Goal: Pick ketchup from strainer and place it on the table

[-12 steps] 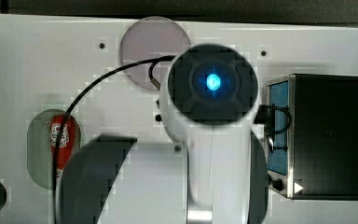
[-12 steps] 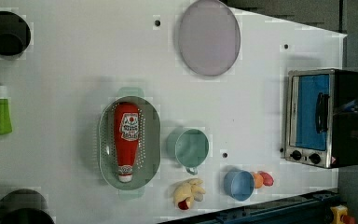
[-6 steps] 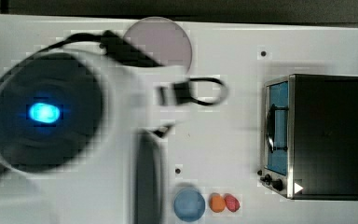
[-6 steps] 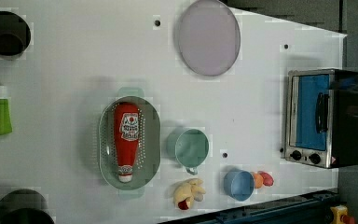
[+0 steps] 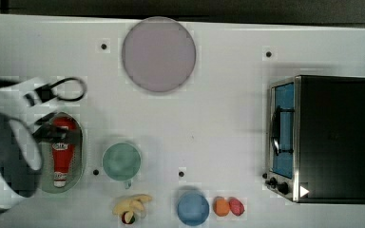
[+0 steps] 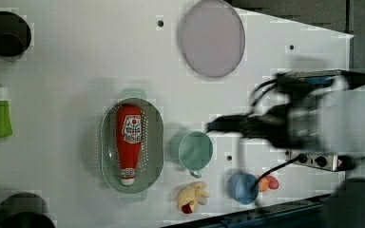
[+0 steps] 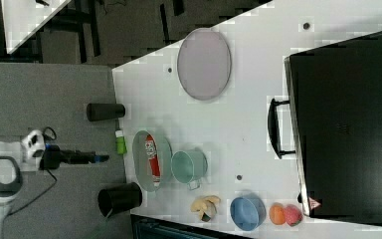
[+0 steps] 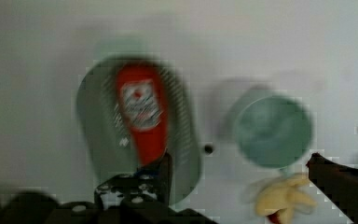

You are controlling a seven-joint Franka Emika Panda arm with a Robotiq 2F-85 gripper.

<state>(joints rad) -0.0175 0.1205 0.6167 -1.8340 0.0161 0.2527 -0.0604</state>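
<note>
The ketchup [image 6: 128, 141], a red squeeze bottle with a white label and cap, lies lengthwise in the pale green strainer [image 6: 155, 142] on the white table [image 6: 76, 57]. In the top view the ketchup [image 5: 63, 151] and the strainer [image 5: 78, 156] sit beside my white arm [image 5: 14, 152], which covers the strainer's left edge. My gripper [image 8: 238, 161] hangs above the table, open and empty. In the wrist view one finger [image 8: 164, 169] shows against the ketchup [image 8: 142, 112] and strainer [image 8: 89, 116], the other [image 8: 326, 173] past the cup. The left view shows my gripper [image 6: 216, 126] over the cup's side.
A green cup [image 5: 121, 161] stands right beside the strainer, with a banana toy [image 5: 132, 205], a blue bowl [image 5: 193, 208] and two small fruits [image 5: 229, 206] nearby. A lilac plate [image 5: 158, 54] lies at the back. A toaster oven [image 5: 321, 137] fills the top view's right. A green bottle [image 6: 0, 114] and dark cylinders [image 6: 4, 33] line the left view's left.
My arm swung from the middle of the top view to its left edge, and it has come into the left view from the right. The ketchup stayed still in the strainer.
</note>
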